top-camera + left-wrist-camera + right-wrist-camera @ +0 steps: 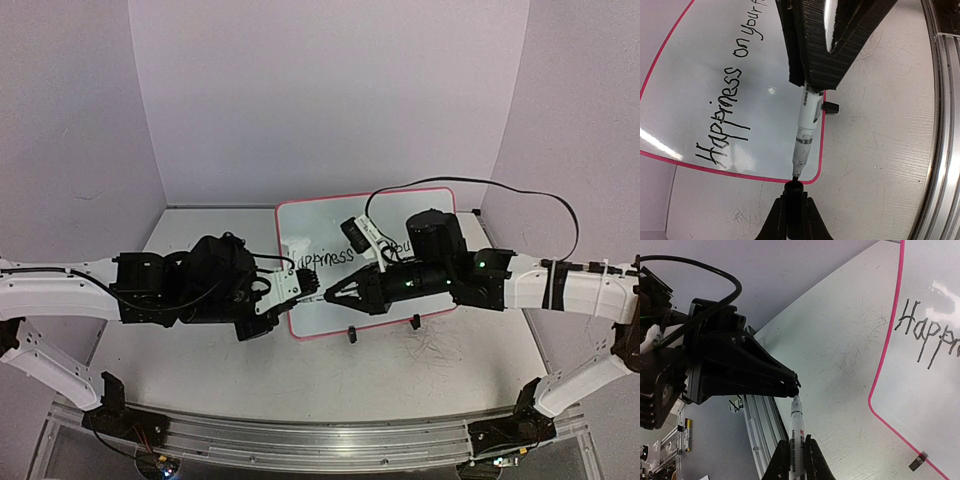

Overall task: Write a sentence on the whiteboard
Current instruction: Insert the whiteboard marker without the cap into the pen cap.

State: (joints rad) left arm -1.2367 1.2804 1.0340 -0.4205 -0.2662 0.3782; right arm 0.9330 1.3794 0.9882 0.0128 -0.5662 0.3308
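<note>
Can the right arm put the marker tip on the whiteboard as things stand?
Probably not yet. The right claw grips the marker, but its tip sits at the cap pinched in the left claw, by the corner of the whiteboard.

sentence [724, 116] cut off past "your" — top edge, middle words hidden behind right arm [440, 270] overhead

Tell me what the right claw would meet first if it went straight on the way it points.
The marker shut in the right claw leads, its tip at the black cap held in the left claw. So the cap first, then probably that claw itself.
</note>
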